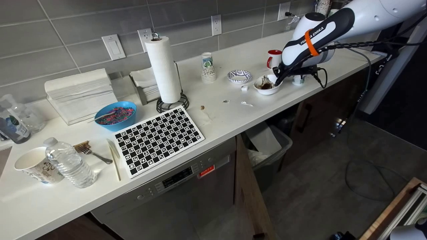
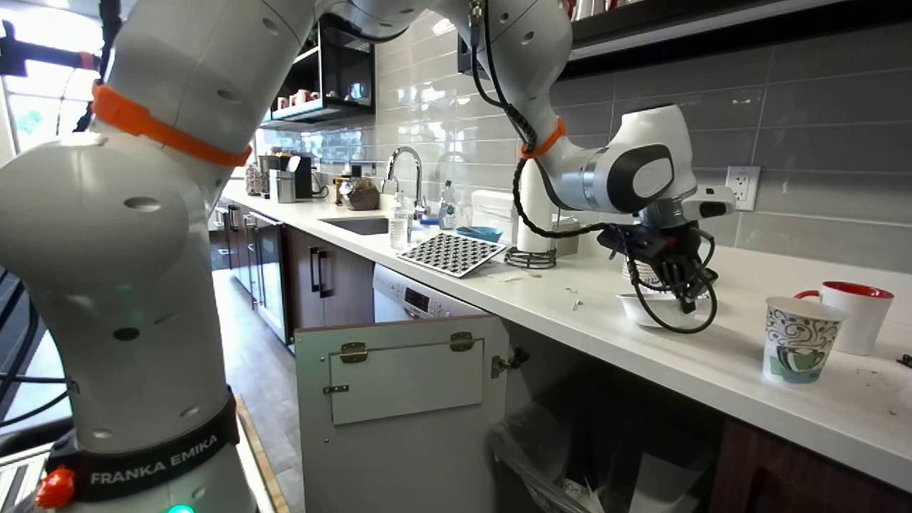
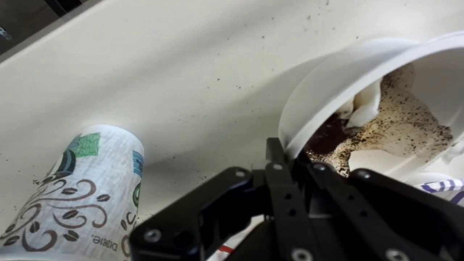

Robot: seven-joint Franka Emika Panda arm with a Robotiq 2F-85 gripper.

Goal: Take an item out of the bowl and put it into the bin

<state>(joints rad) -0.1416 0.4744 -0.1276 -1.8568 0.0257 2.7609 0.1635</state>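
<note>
The Franka Panda arm (image 2: 527,60) arches rightward in an exterior view, its Robotiq gripper (image 3: 289,155) pointing down, fingers (image 3: 281,186) nearly together.

Window (image 2: 32,92) overexposed | wall tiles (image 2: 434,96) glinting | counter (image 3: 203,90) softly shadowed | floor (image 1: 317,160) dim

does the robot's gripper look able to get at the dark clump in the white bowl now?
Probably not directly: the gripper looks closed on the white bowl at its rim. After letting go, it could perhaps dip through the open top to the dark clump.
</note>
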